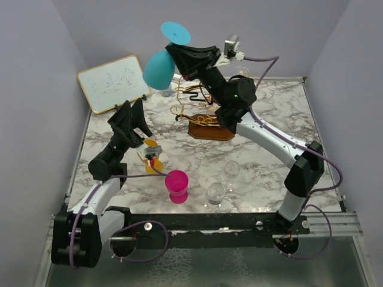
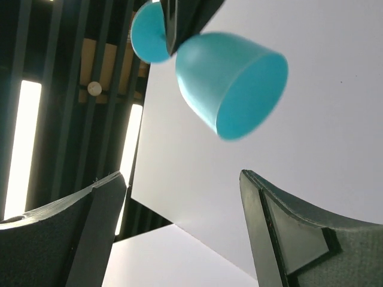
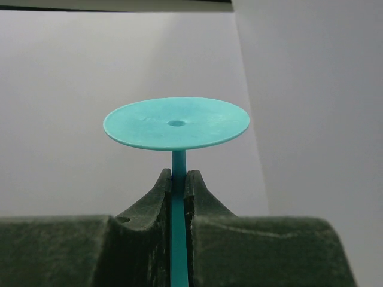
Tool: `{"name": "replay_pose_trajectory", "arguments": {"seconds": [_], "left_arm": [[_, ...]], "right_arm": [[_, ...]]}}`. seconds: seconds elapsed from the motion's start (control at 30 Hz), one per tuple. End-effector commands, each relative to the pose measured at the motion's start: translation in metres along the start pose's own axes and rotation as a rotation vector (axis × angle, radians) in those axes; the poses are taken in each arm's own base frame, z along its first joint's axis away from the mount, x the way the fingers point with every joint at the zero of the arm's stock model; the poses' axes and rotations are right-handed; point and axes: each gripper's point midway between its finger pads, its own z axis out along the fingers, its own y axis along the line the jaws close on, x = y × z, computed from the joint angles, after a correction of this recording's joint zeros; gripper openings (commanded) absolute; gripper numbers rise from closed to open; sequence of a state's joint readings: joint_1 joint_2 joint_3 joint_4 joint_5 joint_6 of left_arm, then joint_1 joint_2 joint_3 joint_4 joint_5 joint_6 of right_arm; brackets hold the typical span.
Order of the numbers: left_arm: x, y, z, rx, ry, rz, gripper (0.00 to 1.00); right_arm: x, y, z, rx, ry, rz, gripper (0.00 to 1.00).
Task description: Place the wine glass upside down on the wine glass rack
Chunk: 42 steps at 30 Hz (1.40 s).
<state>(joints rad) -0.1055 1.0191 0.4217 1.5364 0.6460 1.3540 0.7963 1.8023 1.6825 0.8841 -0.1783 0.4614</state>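
Observation:
A teal wine glass (image 1: 158, 69) hangs in the air at the back of the table, foot up and bowl tilted down to the left. My right gripper (image 1: 178, 52) is shut on its stem; in the right wrist view the stem sits pinched in the right gripper (image 3: 178, 179) just under the round foot (image 3: 176, 122). The wine glass rack (image 1: 191, 104), gold wire on a brown base, stands below and to the right of the glass. My left gripper (image 1: 133, 113) is open and empty, pointing up toward the bowl (image 2: 230, 84) but apart from it, and the left wrist view shows the glass beyond the open fingers.
A whiteboard (image 1: 114, 82) leans at the back left. A pink cup (image 1: 177, 185), two clear glasses (image 1: 215, 192) (image 1: 231, 168) and an orange glass (image 1: 152, 156) stand near the front. Another clear glass (image 1: 166, 91) sits by the rack.

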Motion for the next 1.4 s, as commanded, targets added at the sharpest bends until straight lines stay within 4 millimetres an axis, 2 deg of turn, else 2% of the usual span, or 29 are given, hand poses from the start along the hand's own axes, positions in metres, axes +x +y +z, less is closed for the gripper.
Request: {"name": "replay_pose_trajectory", "arguments": {"seconds": [0.0,0.1,0.2,0.23,0.33,0.43,0.5,0.67,0.77,0.93,1.07,1.23,1.37], "left_arm": [[0.001,0.036,-0.008,-0.125,0.048,0.06,0.81],[0.019,0.022,-0.012,-0.071,0.145,-0.013,0.83],[0.051,-0.005,-0.017,0.05,0.316,-0.128,0.83],[0.064,-0.011,-0.021,0.078,0.396,-0.18,0.83],[0.095,-0.036,-0.031,0.169,0.595,-0.341,0.87],[0.113,-0.061,-0.041,0.267,0.765,-0.514,0.98],[0.115,-0.084,-0.051,0.356,0.865,-0.633,0.99],[0.107,-0.108,-0.057,0.423,0.981,-0.865,0.99],[0.105,-0.119,-0.059,0.468,1.049,-0.946,0.99],[0.12,-0.131,-0.075,0.543,1.178,-0.876,0.99],[0.119,-0.13,-0.081,0.527,1.21,-0.892,0.99],[0.109,-0.135,-0.088,0.525,1.241,-0.956,0.99],[0.109,-0.135,-0.09,0.518,1.252,-0.961,0.99]], "right_arm": [[-0.058,-0.028,-0.009,0.112,-0.07,-0.247,0.01],[-0.087,-0.035,-0.023,0.138,-0.08,-0.349,0.01],[-0.104,-0.033,-0.045,0.172,-0.038,-0.485,0.01],[-0.116,-0.026,-0.055,0.18,-0.033,-0.517,0.01],[-0.124,-0.016,-0.088,0.198,0.041,-0.572,0.01],[-0.126,0.004,-0.128,0.161,0.12,-0.588,0.01],[-0.118,0.01,-0.157,0.164,0.19,-0.582,0.01],[-0.109,0.0,-0.223,0.282,0.304,-0.622,0.01],[-0.093,-0.003,-0.251,0.29,0.331,-0.64,0.01],[-0.063,-0.006,-0.275,0.27,0.331,-0.61,0.01],[-0.046,-0.009,-0.291,0.263,0.304,-0.599,0.01],[-0.043,-0.026,-0.308,0.342,0.261,-0.659,0.01],[-0.034,-0.04,-0.315,0.4,0.269,-0.651,0.01]]}}
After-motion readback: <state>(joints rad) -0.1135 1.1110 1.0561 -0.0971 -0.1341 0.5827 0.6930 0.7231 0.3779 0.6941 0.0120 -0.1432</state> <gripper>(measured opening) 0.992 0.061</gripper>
